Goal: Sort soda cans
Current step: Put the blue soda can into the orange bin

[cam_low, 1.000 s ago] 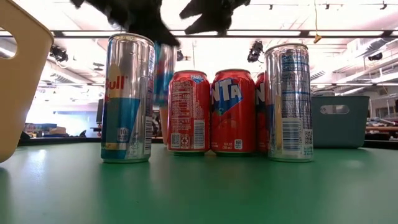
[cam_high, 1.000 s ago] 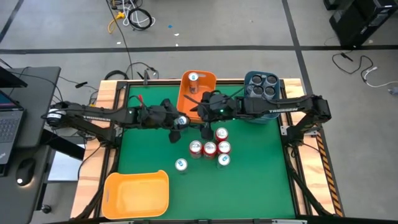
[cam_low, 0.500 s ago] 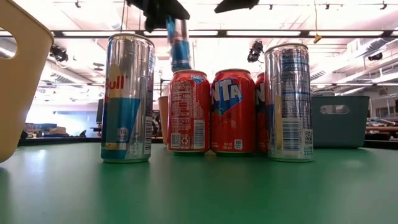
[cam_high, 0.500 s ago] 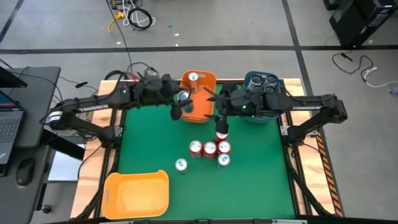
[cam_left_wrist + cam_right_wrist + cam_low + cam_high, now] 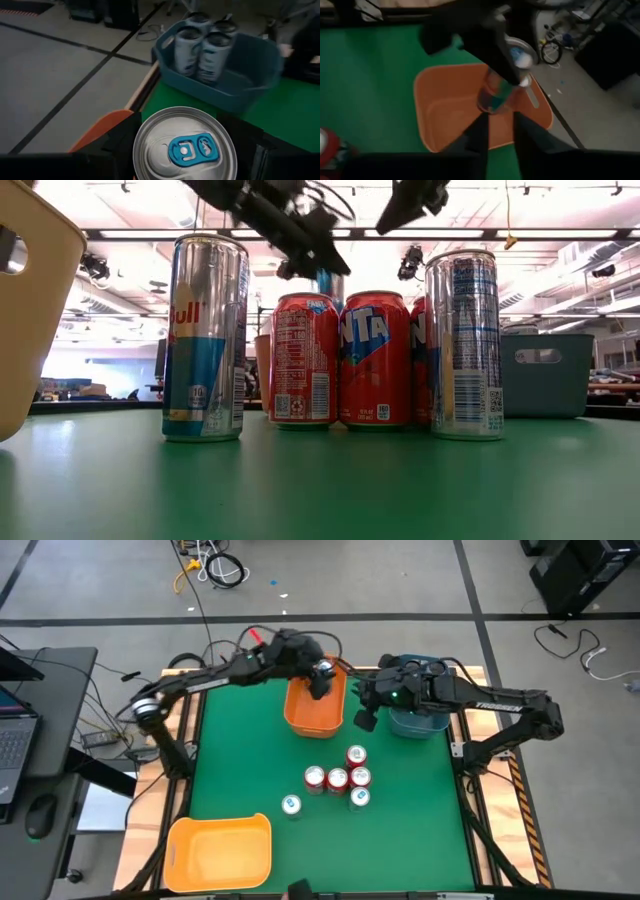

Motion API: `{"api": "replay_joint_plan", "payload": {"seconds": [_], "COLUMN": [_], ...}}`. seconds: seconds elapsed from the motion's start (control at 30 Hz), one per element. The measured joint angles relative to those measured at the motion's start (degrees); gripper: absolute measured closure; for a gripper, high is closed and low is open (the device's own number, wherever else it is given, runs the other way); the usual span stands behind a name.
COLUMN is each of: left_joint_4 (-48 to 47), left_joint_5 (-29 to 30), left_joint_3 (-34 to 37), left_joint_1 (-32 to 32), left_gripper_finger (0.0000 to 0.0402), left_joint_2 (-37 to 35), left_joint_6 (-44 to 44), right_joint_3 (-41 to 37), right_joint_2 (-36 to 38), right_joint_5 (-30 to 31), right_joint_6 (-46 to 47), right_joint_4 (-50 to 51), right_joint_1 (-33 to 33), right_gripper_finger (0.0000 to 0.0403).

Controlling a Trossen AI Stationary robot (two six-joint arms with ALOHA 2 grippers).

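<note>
The high view looks straight down on the whole green table [image 5: 240, 770]; the low view sits at table height, close to the standing cans [image 5: 340, 360], facing level into the room; each wrist view looks past its own arm; the right wrist view and the high view share the orange bin [image 5: 450, 110] (nearer in the former).

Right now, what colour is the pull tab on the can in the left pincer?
Blue, on a silver top; the can shows best in the left wrist view.
</note>
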State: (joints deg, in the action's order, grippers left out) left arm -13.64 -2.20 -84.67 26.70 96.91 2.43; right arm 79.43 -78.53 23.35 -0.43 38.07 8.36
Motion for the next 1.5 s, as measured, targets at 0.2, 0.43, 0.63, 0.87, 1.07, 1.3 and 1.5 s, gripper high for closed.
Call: {"api": "replay_joint_plan", "payload": {"seconds": [0.2, 0.43, 0.63, 0.87, 1.07, 1.3, 1.5], "left_joint_4": [0.62, 3.73, 6.67, 7.76, 9.2, 13.83, 14.34], "left_joint_5": [-0.15, 0.46, 2.62, 3.48, 3.24, 2.37, 0.5], "left_joint_3": [-7.81, -9.65, -9.68, -9.16, -7.61, -4.51, -4.23], "left_joint_1": [2.17, 4.39, 5.91, 6.62, 6.9, 7.08, 7.11], "left_gripper_finger": [0.0171, 0.0171, 0.0171, 0.0171, 0.0171, 0.0171, 0.0171], "left_joint_2": [10.4, 16.5, 19.91, 21.78, 21.76, 21.53, 21.5], "left_joint_6": [-0.1, -2.51, -2.94, -3.1, -3.98, -4.36, -4.67], "right_joint_3": [-6.85, -14.41, -17.1, -17.22, -17.22, -17.22, -17.22], "right_joint_2": [0.71, 0.91, 0.92, 0.95, 0.95, 0.95, 0.95], "right_joint_5": [-0.13, -0.29, -0.46, -0.48, -0.5, -0.5, -0.5], "right_joint_6": [0.45, 2.97, 3.48, 3.44, 3.35, 3.3, 3.28], "right_joint_4": [-3.0, -7.24, -10.68, -11.61, -12.73, -12.92, -13.21], "right_joint_1": [2.36, 2.78, 2.42, 1.27, 0.63, 0.23, 0.22], "right_gripper_finger": [0.0393, 0.0397, 0.04, 0.0402, 0.0402, 0.0402, 0.0403]}}
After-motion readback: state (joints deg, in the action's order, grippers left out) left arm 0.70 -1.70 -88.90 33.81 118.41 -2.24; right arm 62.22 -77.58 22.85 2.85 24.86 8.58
